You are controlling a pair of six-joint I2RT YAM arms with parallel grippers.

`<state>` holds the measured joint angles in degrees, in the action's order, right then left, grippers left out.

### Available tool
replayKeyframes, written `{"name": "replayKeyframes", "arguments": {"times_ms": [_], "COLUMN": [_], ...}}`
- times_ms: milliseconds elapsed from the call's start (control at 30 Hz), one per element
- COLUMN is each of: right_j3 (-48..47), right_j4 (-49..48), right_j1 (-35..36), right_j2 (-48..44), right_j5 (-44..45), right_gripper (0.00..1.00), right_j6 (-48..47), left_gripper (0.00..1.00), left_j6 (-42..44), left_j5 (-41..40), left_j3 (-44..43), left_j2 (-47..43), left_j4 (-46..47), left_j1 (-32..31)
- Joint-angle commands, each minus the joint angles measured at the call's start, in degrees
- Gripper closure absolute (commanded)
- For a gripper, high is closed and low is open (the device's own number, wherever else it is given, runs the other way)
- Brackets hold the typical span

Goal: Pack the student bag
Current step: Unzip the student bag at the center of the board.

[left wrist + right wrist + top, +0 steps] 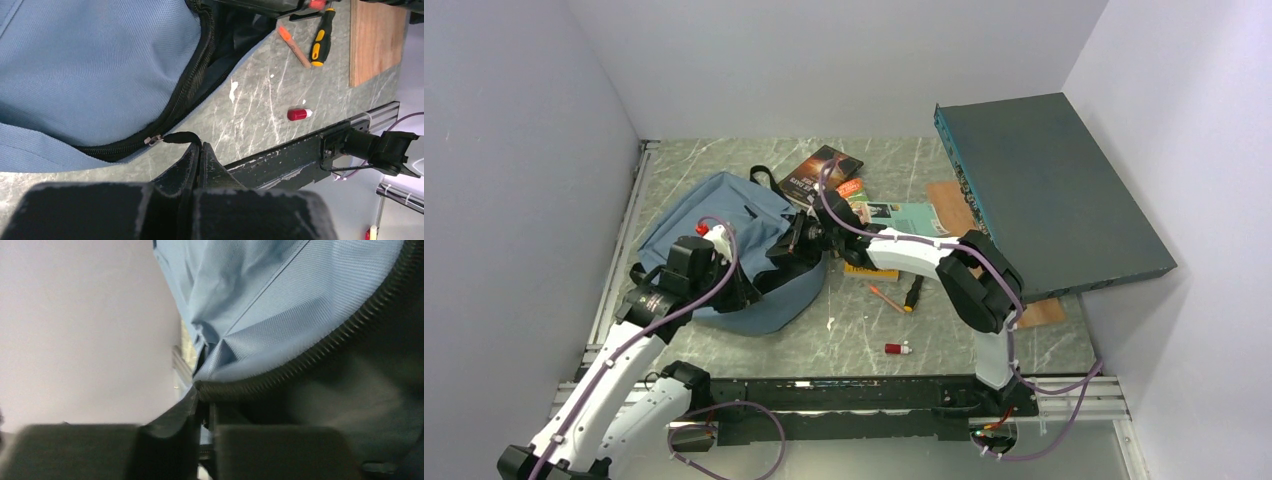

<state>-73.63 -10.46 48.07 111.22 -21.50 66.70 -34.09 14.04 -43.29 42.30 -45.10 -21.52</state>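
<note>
Bag [724, 215] dusty blue, fine weave; its zip [187, 82] and pull [180, 137] black; table [854, 330] under bag grey-green, white-veined marble pattern; right of bag: marker [292, 44] orange, screwdriver [320, 40] black and yellow, tube [299, 114] red with white end, board [375, 40] plain brown, box [1054, 190] dark teal.

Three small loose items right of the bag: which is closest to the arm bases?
The small red tube with a white cap; it lies alone, well forward. The orange pen and the black-and-yellow screwdriver lie together farther back.
</note>
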Motion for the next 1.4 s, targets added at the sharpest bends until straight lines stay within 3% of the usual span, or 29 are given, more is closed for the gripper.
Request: {"name": "replayKeyframes", "arguments": {"times_ms": [0,267,400,767,967,1200,1367], "right_j3": [0.44,4.44,3.93,-3.33,-6.04,-6.24,-5.41], "right_j4": [-5.38,-11.09,-11.15,-8.82,-7.79,-7.13,-10.53], "right_j1": [0.43,-2.73,-4.88,-7.83,-9.92,-11.52,-8.62], "right_j2": [-1.62,-6.04,-6.88,-2.51,-2.63,-5.37,-3.89], "right_j5": [-0.36,-5.73,-10.21,-17.73,-17.18,-16.34,-17.72], "right_gripper": [1.00,1.00,1.00,1.00,1.00,1.00,1.00], "right_j6": [3.86,3.46,4.25,2.54,1.99,1.18,2.41], "left_gripper": [1.00,1.00,1.00,1.00,1.00,1.00,1.00], "left_j6": [0.72,-5.94,-9.13,-14.45,-21.63,-20.76,-19.42], "left_j5": [-2.90,-17.15,-22.40,-21.95,-22.09,-23.65,-23.93], "left_j3": [-1.59,-3.25,-1.81,0.69,5.25,5.83,4.72], "left_j2": [1.20,5.80,4.97,-1.46,-8.78,-9.94,-8.98], "left_j4": [0.19,-11.74,-14.53,-17.26,-16.89,-15.80,-15.54], "left_j1": [-0.19,0.72,4.84,18.45,18.79,18.79,18.79]}}
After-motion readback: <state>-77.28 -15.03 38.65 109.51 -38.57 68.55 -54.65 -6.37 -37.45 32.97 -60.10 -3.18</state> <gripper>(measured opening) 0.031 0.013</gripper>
